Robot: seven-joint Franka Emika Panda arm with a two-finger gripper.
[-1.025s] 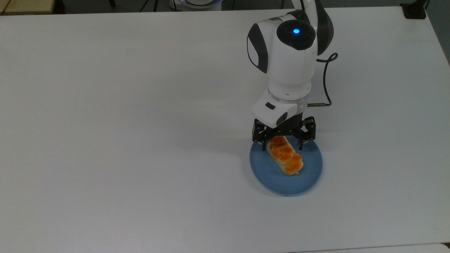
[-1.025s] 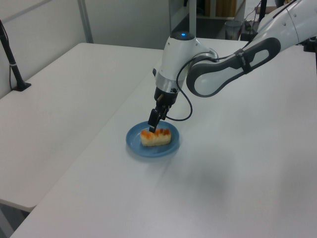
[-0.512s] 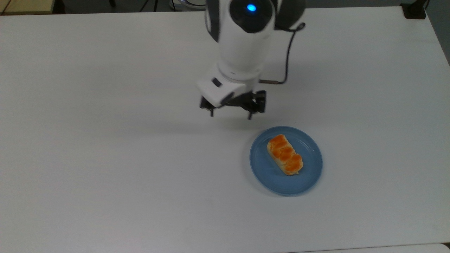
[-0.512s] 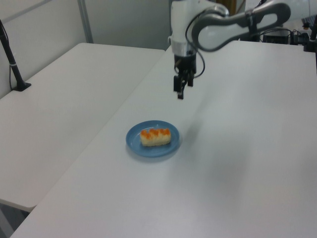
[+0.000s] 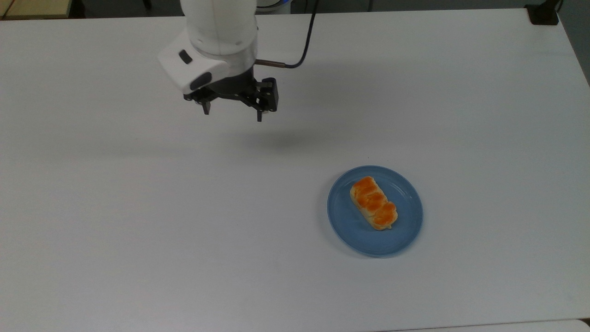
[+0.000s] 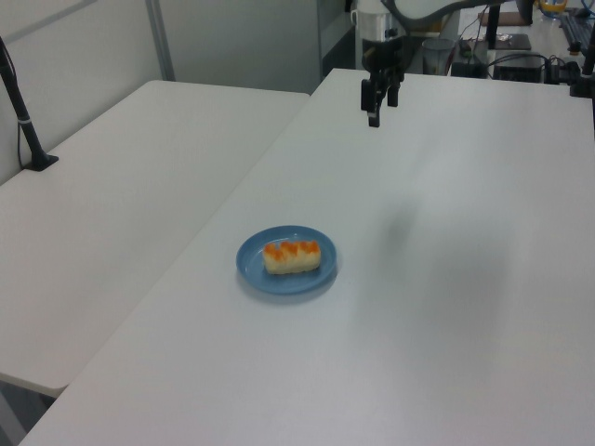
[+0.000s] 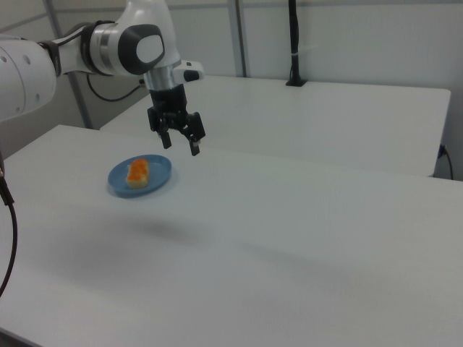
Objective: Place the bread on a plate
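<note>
A loaf of bread (image 5: 374,203) with an orange glazed top lies on a round blue plate (image 5: 405,231) on the white table. The bread (image 6: 292,256) rests across the plate's (image 6: 256,272) middle in the left view, and the right view has the bread (image 7: 137,174) on the plate (image 7: 160,170) too. My gripper (image 5: 233,112) hangs open and empty well above the table, far up and to the top view's left of the plate. The gripper (image 6: 375,107) and gripper (image 7: 181,144) hold nothing.
The white table (image 5: 138,207) spreads wide around the plate. A second white table (image 6: 112,177) stands beside it in the left view. A black post (image 6: 26,130) rises at the left view's left, and another black post (image 7: 294,43) stands behind in the right view.
The gripper has risen off the bread and moved away up and to the top view's left, open all the while. Bread and plate have stayed where they were.
</note>
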